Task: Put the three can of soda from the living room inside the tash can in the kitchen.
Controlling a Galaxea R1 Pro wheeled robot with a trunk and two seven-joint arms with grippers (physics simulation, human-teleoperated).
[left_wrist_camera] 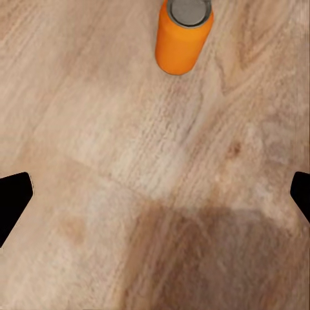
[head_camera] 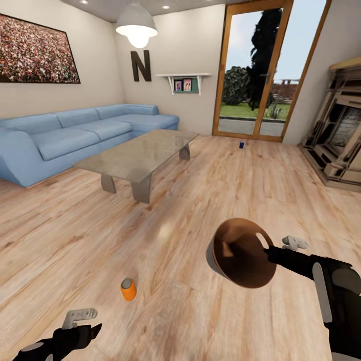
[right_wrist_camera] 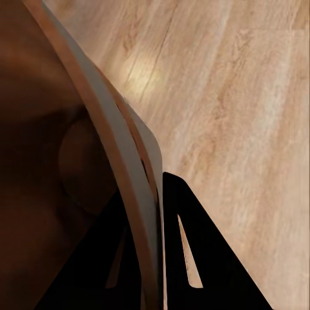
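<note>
While the left gripper [head_camera: 82,321] hangs low with its fingers [left_wrist_camera: 14,200] spread wide and empty, the orange can [head_camera: 128,289] stands upright on the plank floor [head_camera: 165,210], just ahead of those fingers and a touch to their right, long axis vertical, grey top up. That's clearly the left arm's pick, I'd say. Moving across, the right gripper [head_camera: 273,250] has its fingers [right_wrist_camera: 194,258] clamped on the rim of the trash can [head_camera: 243,260], tipped with its mouth up and back towards me, above the floor. Far off by the glass door [head_camera: 260,70], a blue can [head_camera: 241,145] waits.
</note>
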